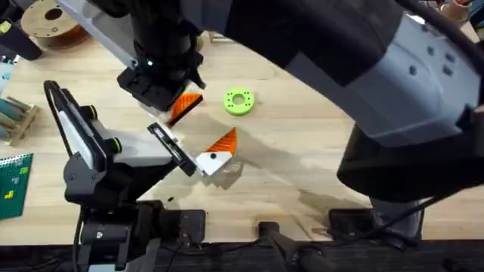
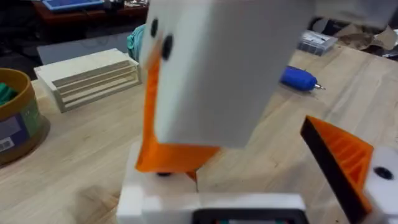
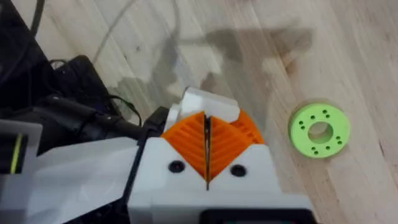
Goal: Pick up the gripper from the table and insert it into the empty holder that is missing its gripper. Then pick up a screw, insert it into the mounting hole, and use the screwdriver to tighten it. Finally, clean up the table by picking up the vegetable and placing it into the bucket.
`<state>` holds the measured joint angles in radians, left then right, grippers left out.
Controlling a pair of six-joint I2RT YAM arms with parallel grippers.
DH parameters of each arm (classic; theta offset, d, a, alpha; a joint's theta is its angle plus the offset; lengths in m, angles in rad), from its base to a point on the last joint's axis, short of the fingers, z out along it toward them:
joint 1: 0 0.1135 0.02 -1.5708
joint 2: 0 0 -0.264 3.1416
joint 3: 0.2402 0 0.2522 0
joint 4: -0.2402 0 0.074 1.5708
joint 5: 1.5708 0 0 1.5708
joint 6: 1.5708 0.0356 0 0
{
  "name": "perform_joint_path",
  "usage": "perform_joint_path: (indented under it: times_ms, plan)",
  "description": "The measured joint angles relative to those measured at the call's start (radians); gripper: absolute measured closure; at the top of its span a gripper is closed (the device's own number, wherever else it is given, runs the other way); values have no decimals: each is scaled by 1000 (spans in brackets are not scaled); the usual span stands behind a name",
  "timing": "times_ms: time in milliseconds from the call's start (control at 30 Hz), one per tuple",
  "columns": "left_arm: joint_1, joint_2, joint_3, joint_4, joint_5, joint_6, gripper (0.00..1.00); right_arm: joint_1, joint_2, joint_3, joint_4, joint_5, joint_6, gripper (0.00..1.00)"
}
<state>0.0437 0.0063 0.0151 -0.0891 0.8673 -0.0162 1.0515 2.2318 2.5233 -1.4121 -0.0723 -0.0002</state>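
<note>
Spread apart, the left gripper's (image 1: 218, 157) orange fingers (image 2: 345, 155) stand near the middle of the table (image 1: 302, 162), with the right gripper's closed white-and-orange fingers close over the left one of them; I cannot tell whether they touch it. Pressed pad to pad, the right gripper (image 3: 207, 121) has a white piece (image 3: 211, 102) just at its tips, near the lime-green ring (image 3: 319, 129). Beyond the left fingers the blue screwdriver (image 2: 298, 79) lies flat on the wood, well apart from the ochre bucket (image 2: 15, 118), which stands upright beside a slatted wooden rack (image 2: 87, 78).
</note>
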Motion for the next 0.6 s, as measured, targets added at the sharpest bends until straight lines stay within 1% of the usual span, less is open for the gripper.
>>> perform_joint_path:
  times_ms: [200,367,400,500,567,600]
  plan:
    - [0,0,0,0,1,1,14,-14,-38,-13,34,0,0,997]
    - [0,0,0,0,1,1,15,-63,-129,-14,37,0,0,997]
    - [0,0,0,0,1,1,15,-74,-149,-14,37,0,0,970]
    - [0,0,0,0,1,1,15,-111,-197,-14,31,0,-2,759]
    - [0,0,0,0,1,1,15,-133,-218,-14,21,0,0,509]
    - [0,0,0,0,1,1,15,-144,-227,-14,17,0,0,365]
